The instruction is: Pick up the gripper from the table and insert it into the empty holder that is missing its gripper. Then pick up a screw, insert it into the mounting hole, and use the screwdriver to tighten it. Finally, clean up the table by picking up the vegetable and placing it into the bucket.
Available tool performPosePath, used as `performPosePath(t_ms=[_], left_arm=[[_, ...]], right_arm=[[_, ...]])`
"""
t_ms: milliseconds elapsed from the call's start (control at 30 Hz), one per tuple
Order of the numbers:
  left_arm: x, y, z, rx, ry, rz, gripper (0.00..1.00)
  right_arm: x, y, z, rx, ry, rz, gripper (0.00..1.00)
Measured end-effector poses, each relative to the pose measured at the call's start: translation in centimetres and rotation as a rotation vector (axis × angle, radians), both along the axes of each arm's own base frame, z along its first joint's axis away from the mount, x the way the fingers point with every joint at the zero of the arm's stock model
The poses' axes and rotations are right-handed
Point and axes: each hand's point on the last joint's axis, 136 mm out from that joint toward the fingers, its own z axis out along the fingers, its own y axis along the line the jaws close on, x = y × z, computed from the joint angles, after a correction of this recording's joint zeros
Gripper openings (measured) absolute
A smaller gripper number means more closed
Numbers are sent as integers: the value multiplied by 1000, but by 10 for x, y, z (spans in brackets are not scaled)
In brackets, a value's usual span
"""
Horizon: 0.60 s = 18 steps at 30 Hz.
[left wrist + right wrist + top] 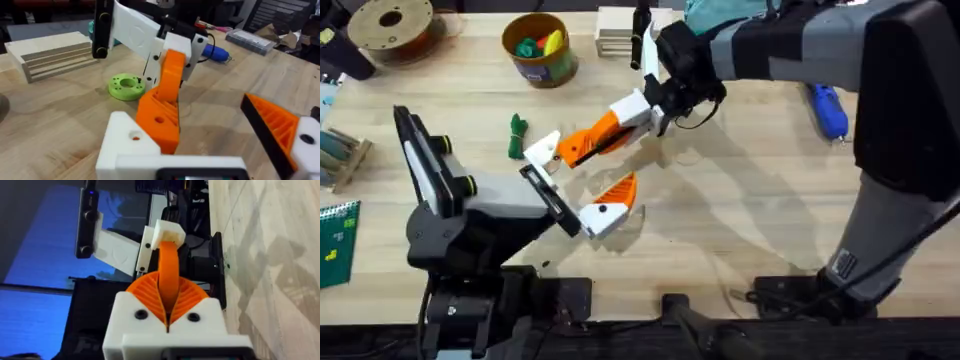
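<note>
My right gripper reaches across the middle and is shut on the orange wedge-shaped gripper. It holds the wedge against the white holder, which is the far finger of my left gripper. The left wrist view shows the wedge seated along the holder block, with a small hole in each. My left gripper is open, and its other finger carries an orange ribbed pad. The blue screwdriver lies at the right. The dark green vegetable lies left of the holder. The bucket stands at the back. No screw is in view.
A brown spool sits at the back left and a stack of wooden blocks to the right of the bucket. A lime-green disc lies just beyond the holder. Green and yellow toy pieces lie inside the bucket.
</note>
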Motion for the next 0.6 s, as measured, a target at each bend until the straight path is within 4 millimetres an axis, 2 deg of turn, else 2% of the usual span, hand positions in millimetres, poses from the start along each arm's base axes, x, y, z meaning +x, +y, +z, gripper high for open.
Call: performPosePath(t_ms=[600], left_arm=[[7,7,0,4,-4,53,972]], right_arm=[[-1,19,4,-1,4,39,7]])
